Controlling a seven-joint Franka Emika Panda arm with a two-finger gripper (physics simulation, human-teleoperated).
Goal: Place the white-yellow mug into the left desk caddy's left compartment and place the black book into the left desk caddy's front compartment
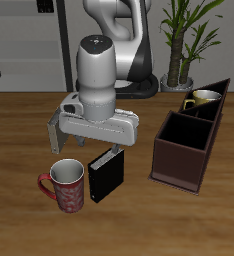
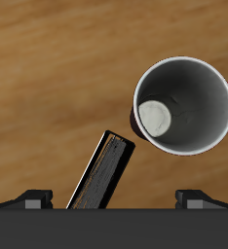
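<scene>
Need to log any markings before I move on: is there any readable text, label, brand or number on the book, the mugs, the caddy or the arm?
None can be read.
black book: no title visible.
red patterned mug: pattern only, no letters.
white-yellow mug, left desk caddy: plain.
gripper: no legible marking.

The wooden table (image 1: pixel 19 130) carries four things. The black book (image 1: pixel 106 176) stands near its middle, with the red patterned mug (image 1: pixel 65 184) just beside it at nine o'clock. The left desk caddy (image 1: pixel 189 140) sits at two o'clock from the book, the white-yellow mug (image 1: pixel 203 99) inside its far end.
</scene>
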